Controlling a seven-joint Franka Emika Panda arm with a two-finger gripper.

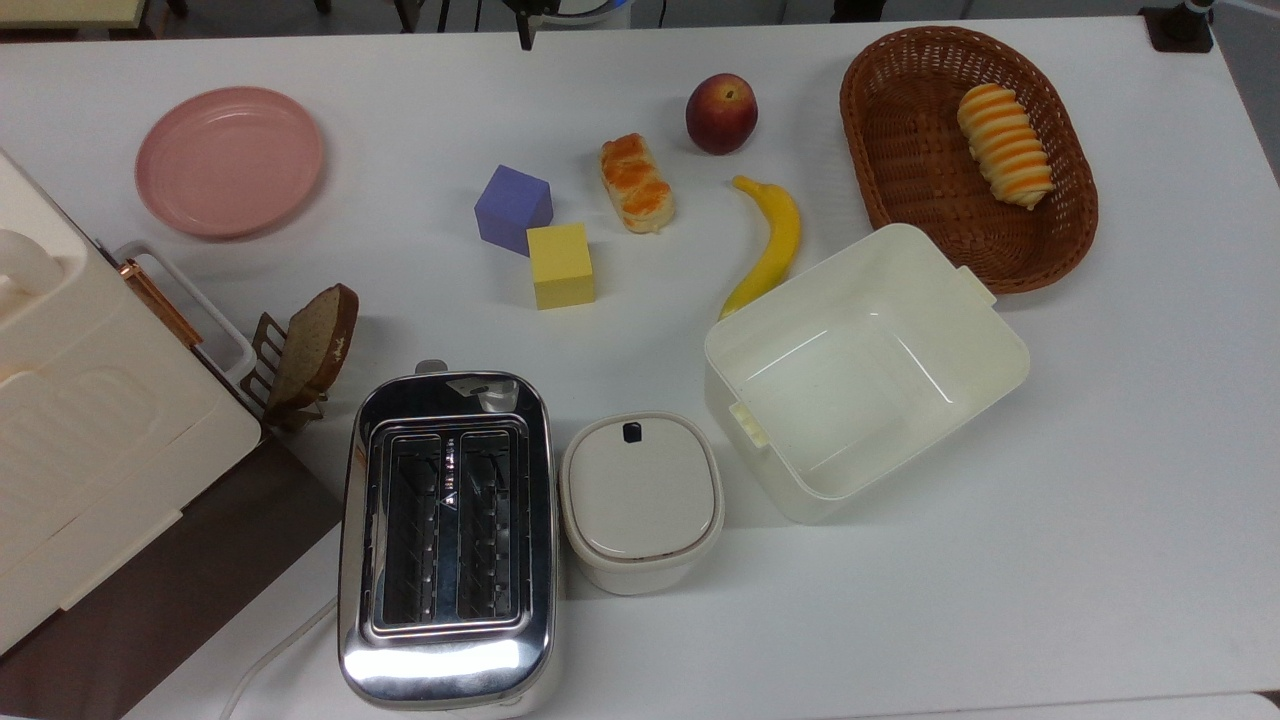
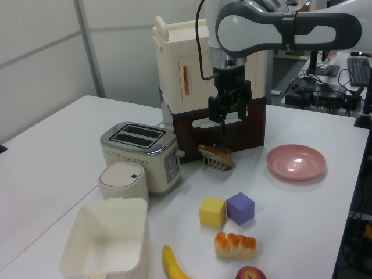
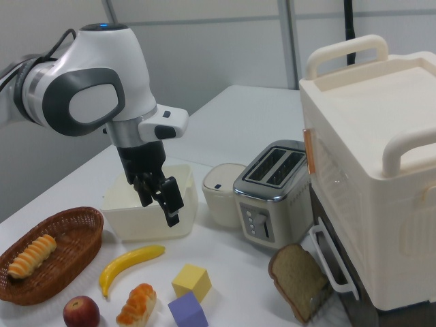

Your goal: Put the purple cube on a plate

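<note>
Left view shows the gripper [image 2: 230, 114] hanging high above the table [image 2: 46, 151], pointed straight down, its two fingers set a modest way apart with nothing between them; the right view shows the same empty gap at the gripper [image 3: 162, 199]. By my reading the task is at its very start: the approach to the purple cube [image 2: 240, 208] has not begun, and no contact has been made. The cube sits on the table well below the jaws and, in the left view, toward the camera from them. A yellow cube [image 2: 212, 211] stands just beside it, at the left view's left; in the top view the purple cube [image 1: 513, 209] and the yellow cube [image 1: 561, 265] appear to meet at one corner. That closeness is the point to mind: the next move likely calls for carrying the jaws over the purple cube, lowering them, and setting the fingers across the pair of faces that stay free of the yellow block. The plate [image 2: 296, 162] lies bare, below the jaws and off to the left view's right, well apart from the cube; in the top view the plate [image 1: 230, 161] is far to the cube's left.
</note>
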